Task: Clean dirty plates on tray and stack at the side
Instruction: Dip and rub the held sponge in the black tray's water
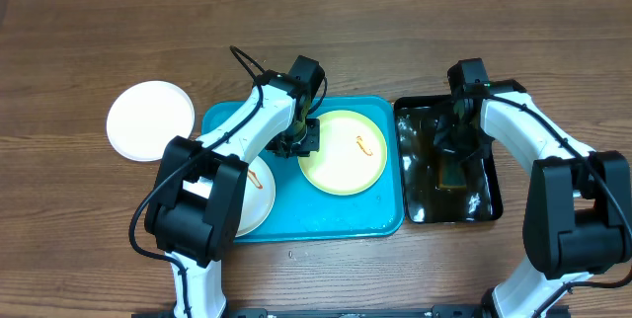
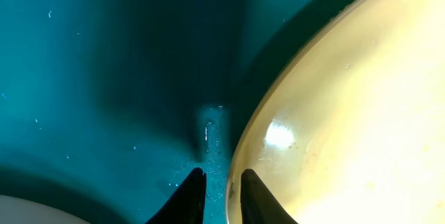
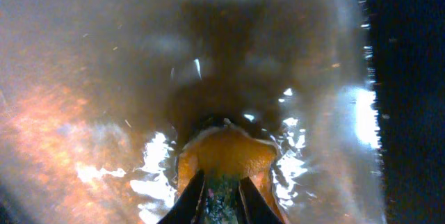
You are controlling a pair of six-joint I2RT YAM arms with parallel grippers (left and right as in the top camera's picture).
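The turquoise tray (image 1: 387, 215) holds a pale yellow-green plate (image 1: 343, 152) with an orange smear. A white plate (image 1: 259, 199) lies at the tray's front left, partly under my left arm. Another white plate (image 1: 150, 120) rests on the table to the left of the tray. My left gripper (image 1: 301, 141) is at the yellow-green plate's left rim. In the left wrist view its jaws (image 2: 222, 184) are part open astride that rim, one finger over the tray (image 2: 104, 78), the other over the plate (image 2: 348, 113). My right gripper (image 1: 452, 152) is closing on an orange sponge (image 3: 226, 151).
A smaller black tray (image 1: 486, 205) right of the turquoise one holds shallow water, and the sponge (image 1: 449, 176) is pressed down into it. Its wet floor (image 3: 83, 57) fills the right wrist view. Bare wooden table lies all around both trays.
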